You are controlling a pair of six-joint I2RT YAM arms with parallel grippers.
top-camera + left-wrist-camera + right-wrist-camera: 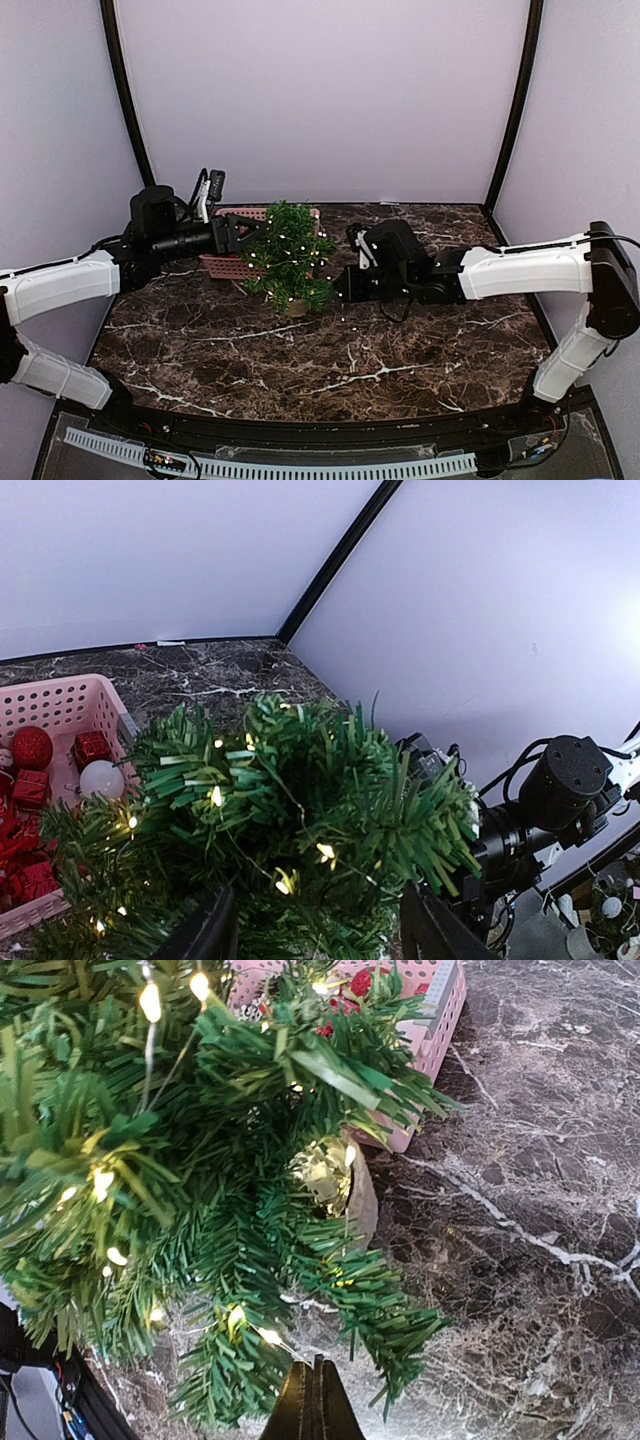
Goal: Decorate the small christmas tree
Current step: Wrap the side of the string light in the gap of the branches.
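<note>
The small green christmas tree (290,256) stands mid-table in a tan pot (362,1197), with a lit warm-white light string (213,796) through its branches. My left gripper (248,235) is open at the tree's left side. In the left wrist view (320,925) its fingers stand on either side of the upper branches (330,780). My right gripper (345,284) is at the tree's lower right. In the right wrist view (313,1380) it is shut on the thin wire of the light string (270,1337), just below a low branch.
A pink basket (222,266) stands behind and left of the tree. In the left wrist view the basket (60,695) holds a red ball (32,747), a white ball (102,778) and red gift boxes (90,748). Dark marble table (330,360); black frame posts at the back corners.
</note>
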